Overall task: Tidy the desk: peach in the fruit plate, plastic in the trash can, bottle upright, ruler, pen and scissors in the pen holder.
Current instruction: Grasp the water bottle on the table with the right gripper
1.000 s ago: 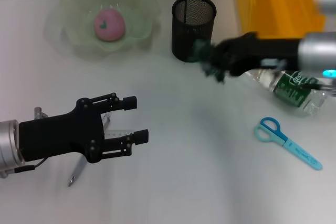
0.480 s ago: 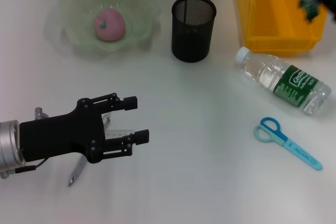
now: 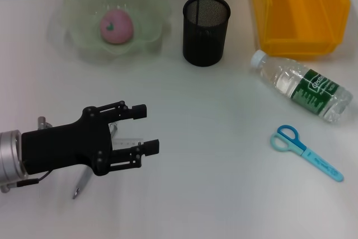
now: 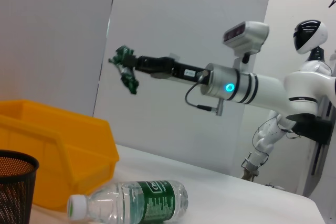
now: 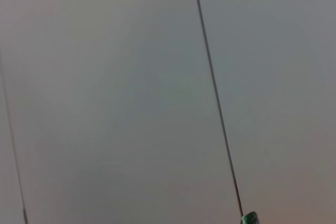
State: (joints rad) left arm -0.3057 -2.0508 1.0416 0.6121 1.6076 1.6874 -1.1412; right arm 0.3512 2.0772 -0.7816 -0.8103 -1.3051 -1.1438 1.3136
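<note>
Overhead, crinkled green plastic (image 4: pixel 126 69) in the right gripper (image 4: pixel 132 62) — above the glossy yellow bin (image 4: pixel 63 145).

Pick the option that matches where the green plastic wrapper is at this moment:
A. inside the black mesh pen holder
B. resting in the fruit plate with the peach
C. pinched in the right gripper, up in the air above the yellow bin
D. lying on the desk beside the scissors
C: the left wrist view shows the right gripper holding the green plastic wrapper aloft, well above the yellow bin.
</note>
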